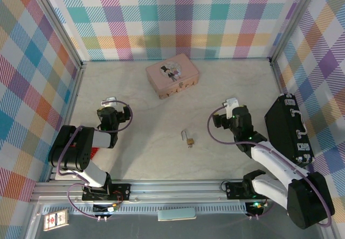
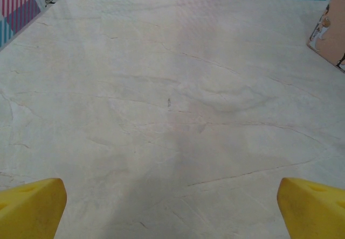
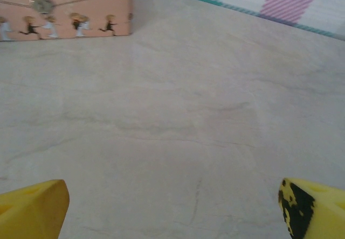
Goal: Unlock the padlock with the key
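The tiny brass padlock point(image 1: 190, 140) lies on the desk point(image 1: 140, 142) between the 2 arms, while the left claw point(image 1: 110, 100) and the right claw point(image 1: 232, 104) both stand wide apart, empty, well away from it. A closing finger may push such a small thing aside, and I cannot tell the key from the silver shackle point(image 1: 185, 135).

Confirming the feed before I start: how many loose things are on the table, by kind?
Pink tin: 1
Padlock: 1
Black case: 1
Red block: 1
Total: 4; key too small to tell apart.
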Robot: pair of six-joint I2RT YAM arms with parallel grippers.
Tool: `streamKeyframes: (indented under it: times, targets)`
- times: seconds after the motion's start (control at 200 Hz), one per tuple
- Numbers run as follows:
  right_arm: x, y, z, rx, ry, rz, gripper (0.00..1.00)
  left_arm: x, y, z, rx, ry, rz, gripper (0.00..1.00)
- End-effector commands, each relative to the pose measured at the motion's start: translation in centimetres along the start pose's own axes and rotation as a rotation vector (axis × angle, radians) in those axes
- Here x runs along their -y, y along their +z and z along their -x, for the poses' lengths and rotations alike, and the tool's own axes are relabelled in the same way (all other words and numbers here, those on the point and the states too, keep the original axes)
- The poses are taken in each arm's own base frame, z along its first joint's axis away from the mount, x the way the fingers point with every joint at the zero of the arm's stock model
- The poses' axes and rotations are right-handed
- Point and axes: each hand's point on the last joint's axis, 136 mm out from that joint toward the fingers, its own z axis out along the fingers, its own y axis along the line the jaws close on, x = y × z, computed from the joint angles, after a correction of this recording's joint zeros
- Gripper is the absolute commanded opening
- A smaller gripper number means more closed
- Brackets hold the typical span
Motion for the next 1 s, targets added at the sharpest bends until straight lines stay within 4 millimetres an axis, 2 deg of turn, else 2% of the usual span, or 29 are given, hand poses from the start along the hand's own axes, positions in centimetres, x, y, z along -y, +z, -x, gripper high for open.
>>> streamKeyframes:
  times: [0.0, 0.145, 0.26, 0.385, 0.48, 0.57, 0.605, 0.695, 0.76, 0.995]
  targets:
    - [1.3, 1.1, 0.9, 0.050, 0.050, -0.012, 0.99, 0.4, 0.1, 0.5, 0.009, -0.019, -0.022, 1.00]
    - [2.8, 2.6, -0.1, 0.059, 0.149, -0.014, 0.99, 0.4, 0.1, 0.6, 0.010, -0.021, -0.023, 1.00]
    - [2.7, 3.8, -0.8, 0.116, 0.159, 0.027, 0.99, 0.4, 0.1, 0.5, 0.009, -0.021, -0.023, 1.00]
    - [3.1, 4.3, -0.3, 0.178, 0.141, 0.043, 0.99, 0.4, 0.1, 0.5, 0.009, -0.022, -0.023, 1.00]
    - [4.6, 4.6, -0.6, 0.196, 0.203, 0.042, 0.99, 0.4, 0.1, 0.5, 0.010, -0.021, -0.023, 1.00]
    - [5.5, 5.7, -1.7, 0.206, 0.264, 0.061, 0.99, 0.4, 0.1, 0.5, 0.009, -0.021, -0.024, 1.00]
    - [5.4, 6.5, -2.3, 0.190, 0.265, 0.069, 0.99, 0.4, 0.1, 0.5, 0.009, -0.021, -0.022, 1.00]
    - [4.3, 7.7, -2.2, 0.115, 0.246, 0.148, 0.99, 0.4, 0.1, 0.5, 0.009, -0.022, -0.023, 1.00]
    - [5.9, 8.0, -2.5, 0.109, 0.292, 0.066, 0.99, 0.4, 0.1, 0.5, 0.009, -0.021, -0.024, 1.00]
    - [5.8, 8.0, -2.5, 0.105, 0.286, 0.062, 0.99, 0.4, 0.1, 0.5, 0.009, -0.021, -0.023, 1.00]
